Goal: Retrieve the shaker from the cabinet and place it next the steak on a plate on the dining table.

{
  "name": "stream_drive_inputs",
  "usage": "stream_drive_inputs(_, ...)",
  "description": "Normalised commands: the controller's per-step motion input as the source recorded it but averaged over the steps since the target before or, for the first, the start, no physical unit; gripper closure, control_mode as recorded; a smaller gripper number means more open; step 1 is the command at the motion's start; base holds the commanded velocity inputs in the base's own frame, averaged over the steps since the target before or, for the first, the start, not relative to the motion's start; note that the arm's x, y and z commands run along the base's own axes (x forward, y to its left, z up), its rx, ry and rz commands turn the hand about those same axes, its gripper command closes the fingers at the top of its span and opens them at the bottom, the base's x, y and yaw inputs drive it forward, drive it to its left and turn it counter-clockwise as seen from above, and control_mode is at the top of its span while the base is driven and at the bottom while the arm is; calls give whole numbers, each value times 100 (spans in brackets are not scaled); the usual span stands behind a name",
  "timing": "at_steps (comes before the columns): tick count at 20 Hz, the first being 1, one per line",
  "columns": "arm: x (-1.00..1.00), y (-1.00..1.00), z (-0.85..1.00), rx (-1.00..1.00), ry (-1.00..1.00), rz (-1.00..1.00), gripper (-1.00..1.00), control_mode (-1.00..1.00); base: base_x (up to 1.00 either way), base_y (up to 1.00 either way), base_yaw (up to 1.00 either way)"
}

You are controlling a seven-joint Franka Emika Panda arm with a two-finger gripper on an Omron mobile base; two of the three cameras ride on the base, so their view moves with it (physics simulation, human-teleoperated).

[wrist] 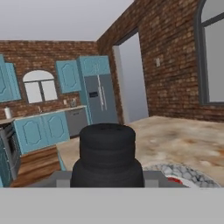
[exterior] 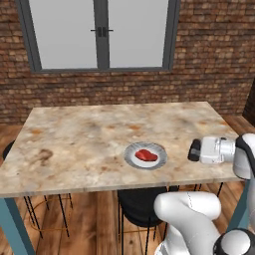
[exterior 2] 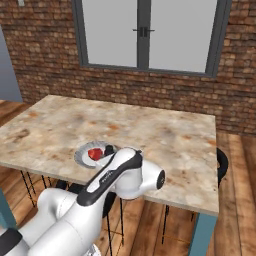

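The shaker [wrist: 107, 155] fills the lower centre of the hand view, a dark ribbed cylinder with a narrower cap on top, and in the left base view it is the dark shape [exterior: 194, 150] at the tip of the hand [exterior: 198, 150], at the right side of the frame. The hand seems to pinch the shaker, because the bottle sits just in front of the camera and is carried above the worktop [exterior: 89, 134]; the fingers themselves are hidden, so I judge this. In the hand view its long axis runs up and down the frame, cap toward the top; in the left base view I cannot tell its direction. The plate [exterior: 130, 157] with the red steak [exterior: 146, 155] lies at the lower middle of that frame, well apart from the shaker, to its left. I think the fetching from the cabinet is done; what is left is to bring the shaker beside the steak on the plate, set it down and release.
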Motion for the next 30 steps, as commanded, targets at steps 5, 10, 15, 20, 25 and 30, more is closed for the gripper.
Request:
stream_drive_inputs(5,20,0,-31,0,0,3,100,-100,0,0,0)
stream_drive_inputs(10,26,0,-26,0,0,3,100,-100,0,0,0)
stream_drive_inputs(15,32,0,-23,0,0,1,100,-100,0,0,0)
stream_drive_inputs(20,30,-7,-23,0,0,0,100,-100,0,0,0)
stream_drive_inputs(25,26,-17,-23,0,0,0,100,-100,0,0,0)
stream_drive_inputs(30,24,-21,-22,0,0,0,100,-100,0,0,0)
